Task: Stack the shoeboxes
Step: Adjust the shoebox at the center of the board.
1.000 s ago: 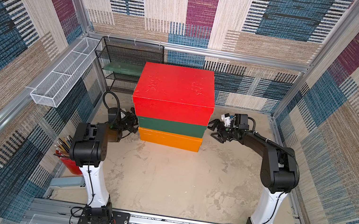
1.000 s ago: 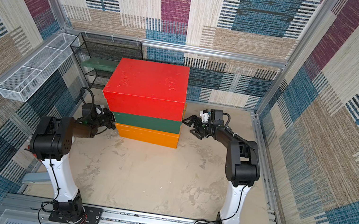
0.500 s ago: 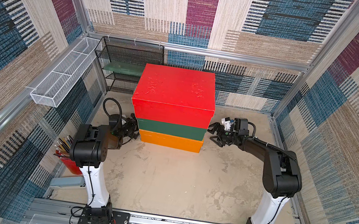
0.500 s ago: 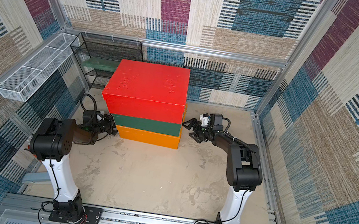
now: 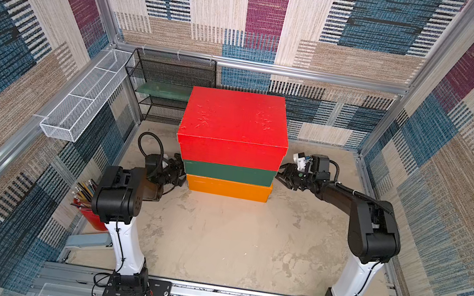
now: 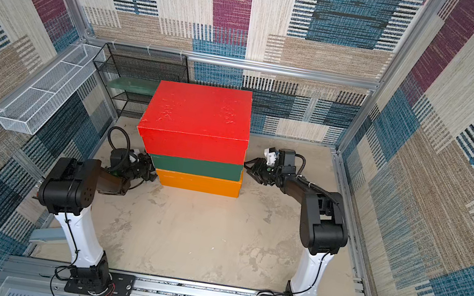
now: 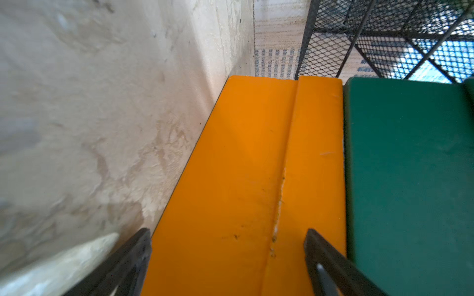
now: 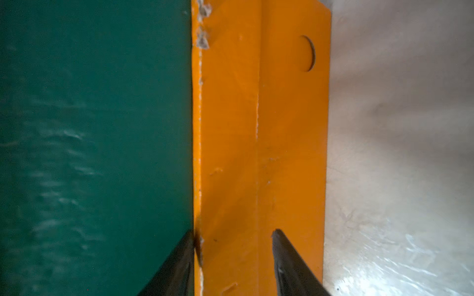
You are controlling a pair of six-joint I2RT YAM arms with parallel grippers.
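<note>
Rough-painted red cardboard shoebox (image 5: 235, 122) sits on dark green cardboard shoebox (image 5: 229, 172), which sits on orange cardboard shoebox (image 5: 228, 188), all stacked toward the back of the beige surface (image 5: 230, 236). At the stack's left end the left hand (image 5: 182, 175) has its fingers fairly wide apart and is empty. At the right end the right hand (image 5: 280, 172) has its fingers narrowly apart and is empty.

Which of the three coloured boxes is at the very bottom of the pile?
The orange box. It alone rests on the table, with the dark green box on it and the red box on top.
</note>
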